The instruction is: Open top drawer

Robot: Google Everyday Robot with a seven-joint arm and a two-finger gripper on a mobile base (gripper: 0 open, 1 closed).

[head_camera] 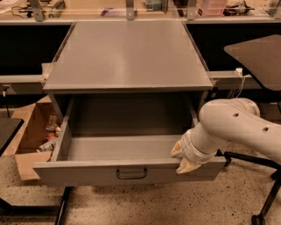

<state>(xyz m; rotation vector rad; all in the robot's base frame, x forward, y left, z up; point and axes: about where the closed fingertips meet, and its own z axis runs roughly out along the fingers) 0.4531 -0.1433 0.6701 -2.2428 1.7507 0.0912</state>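
Observation:
The top drawer (88, 172) of the grey metal cabinet (127, 57) stands pulled far out toward me. Its plain grey box interior (123, 147) holds nothing. A small dark wire pull (131, 174) sits at the centre of the drawer front. My gripper (183, 159), at the end of the white arm (237, 127), rests at the right part of the drawer front's top edge, its cream fingertips hooked over the rim. The lower drawer is hidden behind the open drawer front.
An open cardboard box (30, 132) with items stands on the floor at the left of the cabinet. A dark table top (259, 55) and chair legs (263, 193) are at the right. A workbench (131, 11) runs along the back. A black stand leg (61, 206) is at lower left.

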